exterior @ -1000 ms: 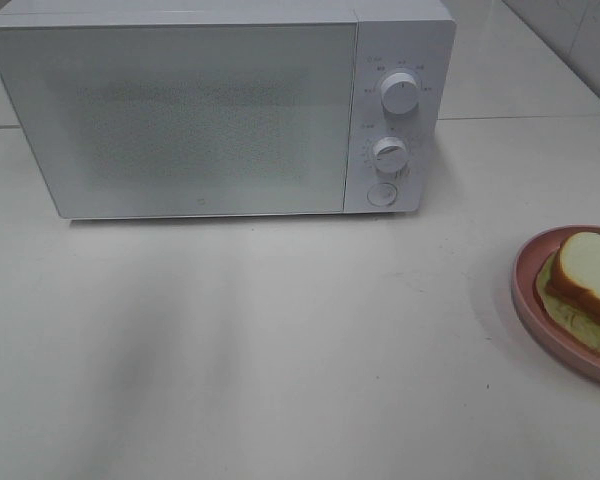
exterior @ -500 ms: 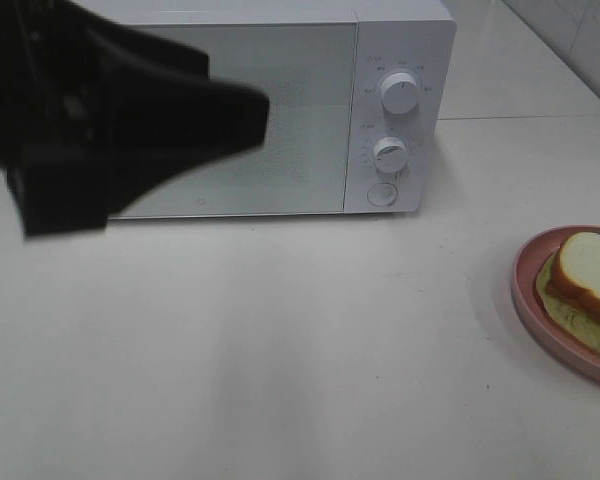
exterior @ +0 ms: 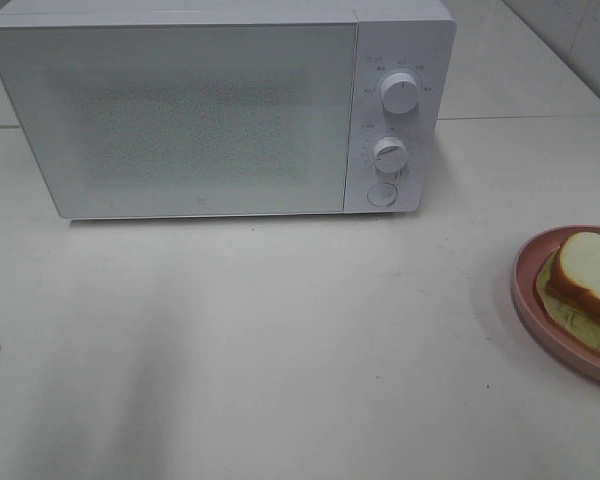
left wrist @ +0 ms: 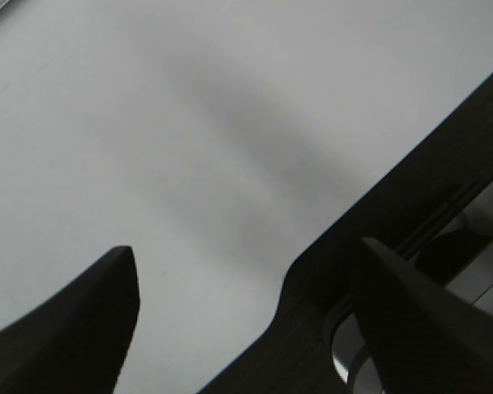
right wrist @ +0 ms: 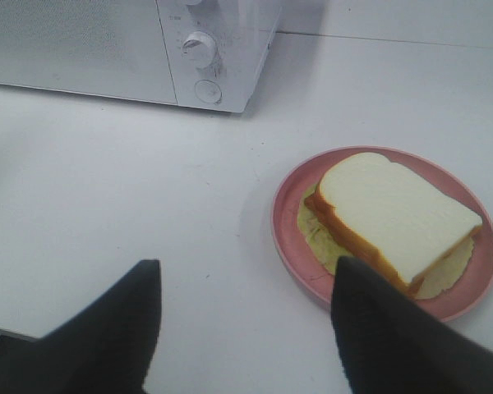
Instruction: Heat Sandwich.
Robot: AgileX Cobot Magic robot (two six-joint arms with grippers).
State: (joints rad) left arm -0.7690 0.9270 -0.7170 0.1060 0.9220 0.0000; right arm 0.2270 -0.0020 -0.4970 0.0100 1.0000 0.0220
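On the pale surface in front of the microwave, to the side of its control knobs, a round pink plate holds the sandwich. White bread lies on top, with a tan-brown crust edge and pale yellow-green filling showing around it. The microwave's door is shut. The right gripper hangs near the plate with its dark fingers spread apart and nothing between them. The left gripper hangs over bare surface, its fingers likewise parted and empty, well apart from the plate.
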